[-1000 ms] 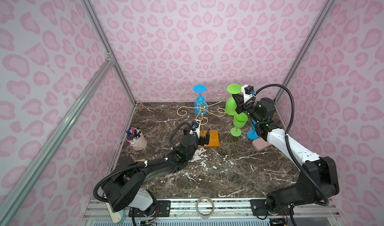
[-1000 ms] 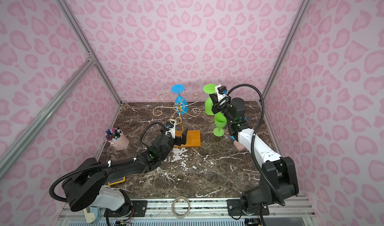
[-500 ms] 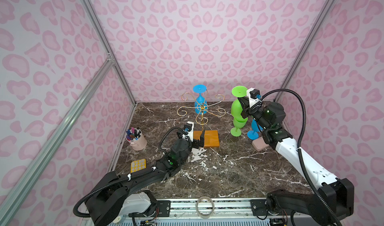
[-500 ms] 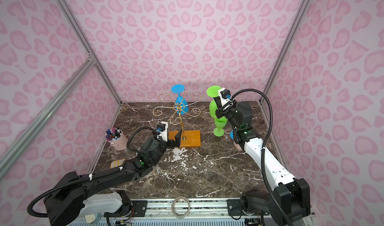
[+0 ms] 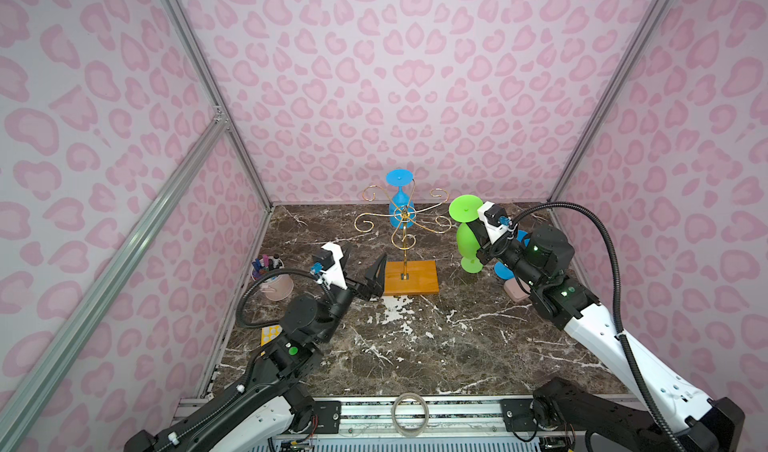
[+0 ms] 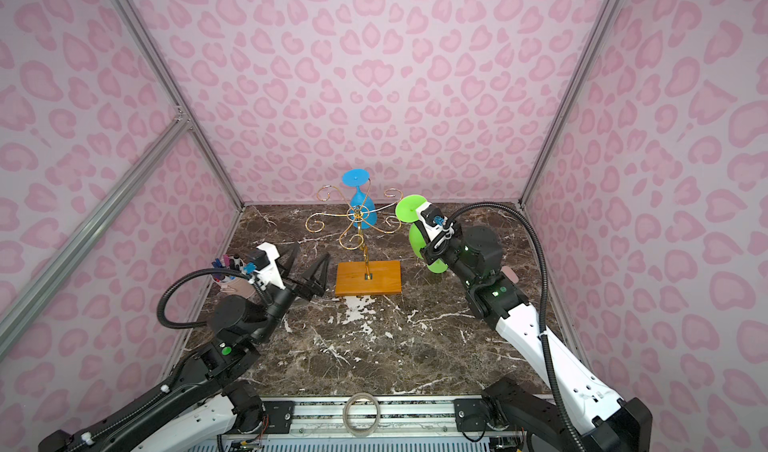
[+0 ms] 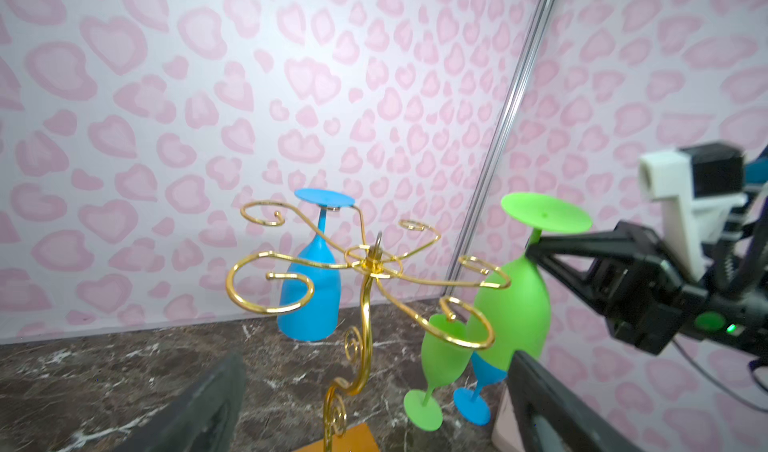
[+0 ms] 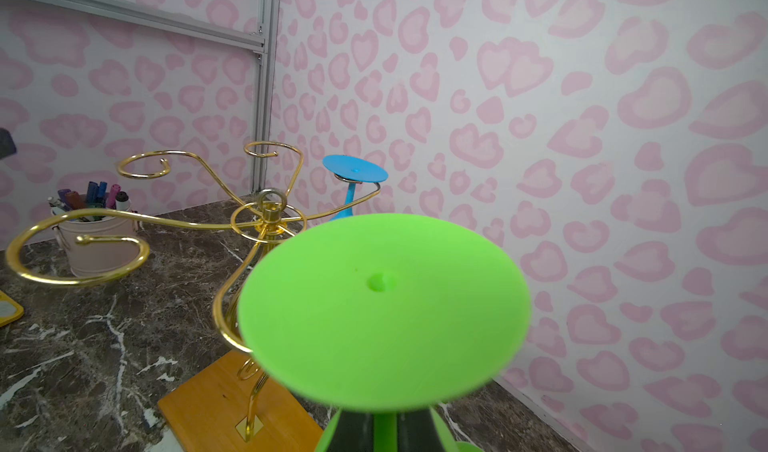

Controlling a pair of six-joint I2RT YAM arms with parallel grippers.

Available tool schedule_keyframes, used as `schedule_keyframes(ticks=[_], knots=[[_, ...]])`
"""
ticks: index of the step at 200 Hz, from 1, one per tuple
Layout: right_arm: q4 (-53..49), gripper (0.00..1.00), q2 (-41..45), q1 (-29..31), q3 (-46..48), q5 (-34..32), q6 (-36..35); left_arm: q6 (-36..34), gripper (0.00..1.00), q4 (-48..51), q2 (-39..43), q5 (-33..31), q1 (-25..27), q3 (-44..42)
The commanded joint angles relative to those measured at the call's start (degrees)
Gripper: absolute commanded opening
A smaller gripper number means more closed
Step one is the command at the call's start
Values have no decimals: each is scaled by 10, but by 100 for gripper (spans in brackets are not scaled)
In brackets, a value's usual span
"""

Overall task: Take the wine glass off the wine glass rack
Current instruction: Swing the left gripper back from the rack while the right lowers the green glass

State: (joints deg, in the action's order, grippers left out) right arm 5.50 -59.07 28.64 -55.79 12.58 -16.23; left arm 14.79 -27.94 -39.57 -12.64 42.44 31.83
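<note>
The dark marbled stone bench (image 5: 415,346) is carrying the thin gold wire wine glass rack (image 5: 415,279) on its orange-brown wooden base, and a blue upside-down wine glass (image 5: 399,177) is hanging by its foot from a rear scroll arm. The lime-green upside-down wine glass (image 5: 467,238) is hanging just beside the rack's right-hand scroll, apparently free of the wire, because the right tool (image 7: 535,249) is pinching its stem under the foot. The left tool (image 6: 305,264) is gaping wide and empty near the base's edge, raised clear of the rack.

The left wrist view is showing that pinch plainly, while in the right wrist view the green foot is masking most of it. The left wrist view is also showing a smaller green upright glass (image 7: 440,346) and a blue upright glass (image 7: 471,406) standing on the bench, 2 things the arm is half hiding in both top views.
</note>
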Motion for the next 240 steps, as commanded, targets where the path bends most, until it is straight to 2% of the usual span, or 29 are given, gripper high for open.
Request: schedule_keyframes(ticks=[1, 21, 42, 77, 89, 100, 115, 127, 158, 183, 212, 240], knots=[[-28, 0, 25, 29, -4, -7, -23, 86, 99, 23, 43, 57, -15, 13], [-38, 0, 50, 53, -6, -11, -23, 138, 97, 31, 75, 63, -20, 26], [-40, 0, 74, 75, 0, -7, -18, 195, 87, 43, 80, 78, -29, 48], [-48, 0, 89, 117, 10, -13, -32, 307, 87, 76, 56, 112, -48, 87], [-47, 0, 87, 127, 12, -15, -36, 362, 87, 90, 41, 147, -70, 99], [-39, 0, 85, 131, 17, -5, -33, 421, 87, 93, 20, 213, -102, 108], [-27, 0, 84, 135, 22, 14, -29, 497, 86, 74, -5, 288, -141, 110], [-25, 0, 81, 142, 22, 26, -33, 538, 84, 52, -20, 324, -156, 108], [-53, 0, 70, 163, 5, 46, -56, 559, 81, 82, -41, 404, -162, 151], [-64, 0, 69, 177, 0, 60, -62, 523, 81, 167, -23, 413, -162, 200], [-90, 0, 66, 210, -9, 37, -82, 561, 78, 144, -43, 497, -162, 206], [-107, 0, 69, 236, -15, 27, -90, 636, 76, 64, -72, 562, -162, 182]])
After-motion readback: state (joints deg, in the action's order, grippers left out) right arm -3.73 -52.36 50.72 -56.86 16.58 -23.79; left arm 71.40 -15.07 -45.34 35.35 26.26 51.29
